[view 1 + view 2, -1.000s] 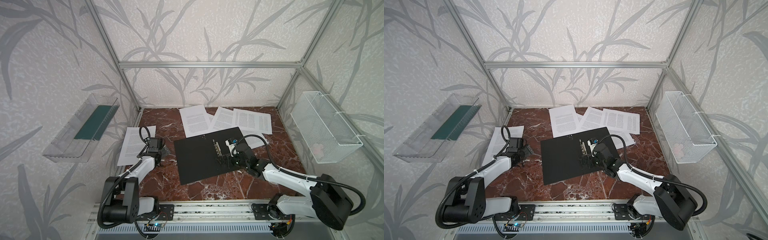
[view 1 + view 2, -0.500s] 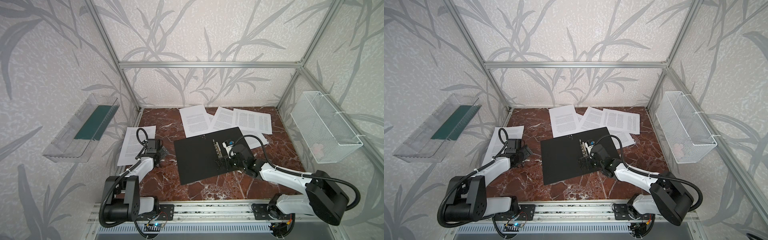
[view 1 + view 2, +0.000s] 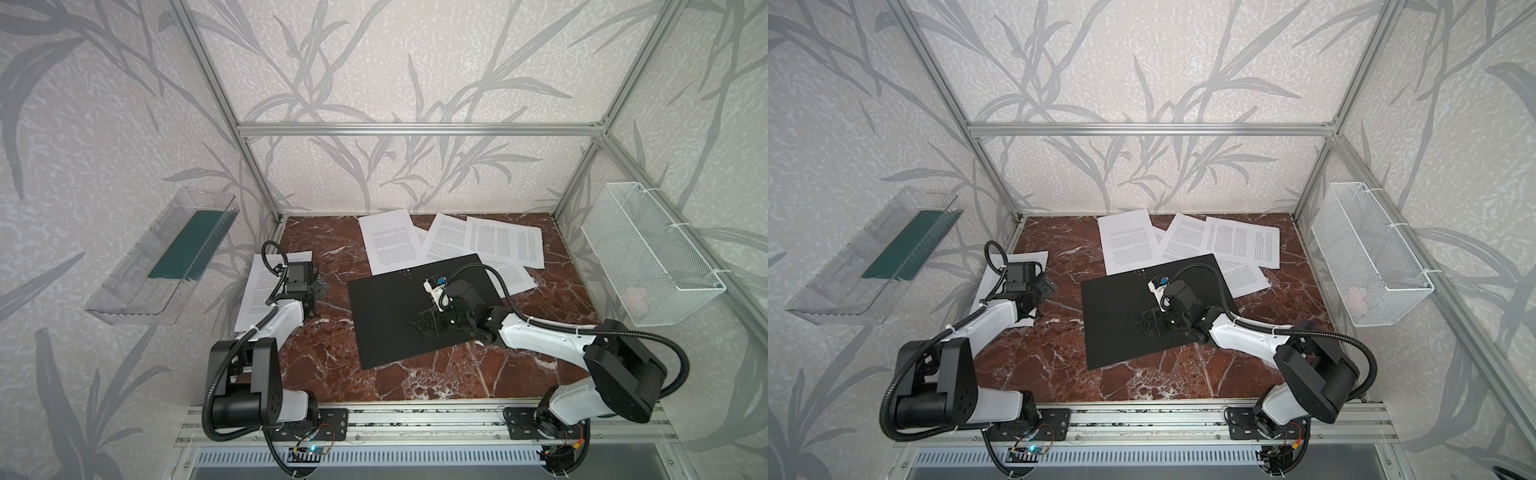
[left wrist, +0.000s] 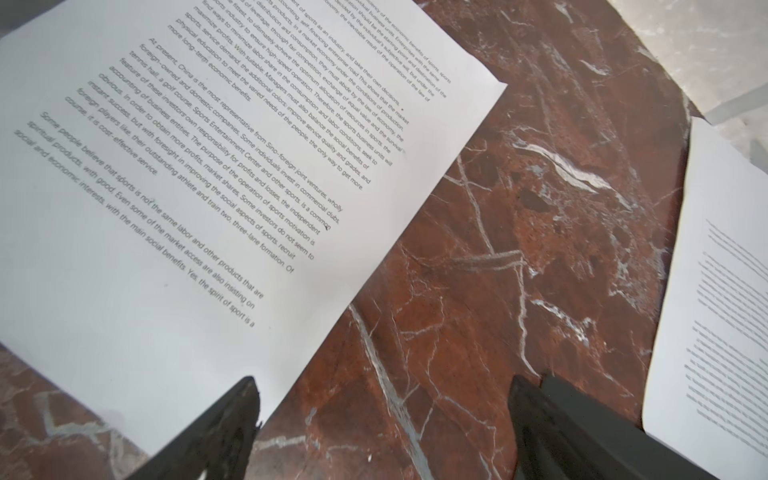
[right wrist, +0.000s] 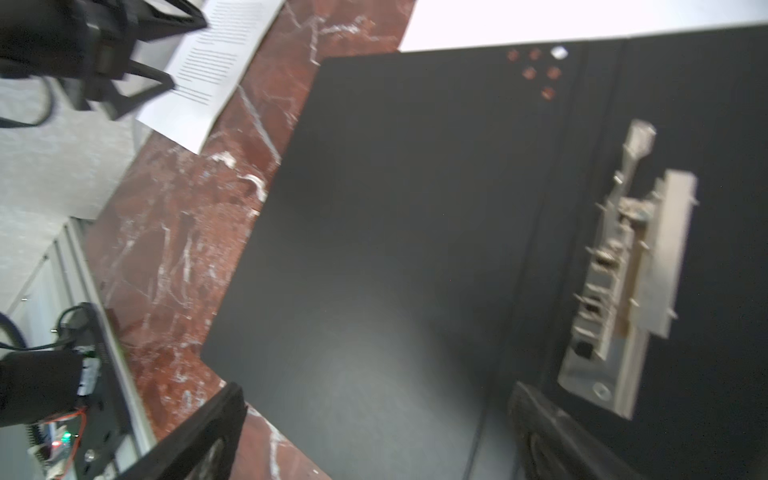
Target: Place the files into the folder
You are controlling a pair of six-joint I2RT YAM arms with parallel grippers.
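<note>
Shows matte black folder [image 3: 386,316] flat on veined red marble [image 3: 415,382], thin printed files [image 3: 388,241] fanned behind. Finds left gripper [image 4: 382,380] and right gripper [image 5: 378,386] spread wide, empty.

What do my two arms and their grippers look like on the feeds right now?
Both arms match. The left arm and right arm have glossy white link shells between bulky black joint housings. A black ribbed cable loops along each arm, fastened with white ties. The left gripper and right gripper each have two flat matte-black fingers with scuffed edges.
</note>
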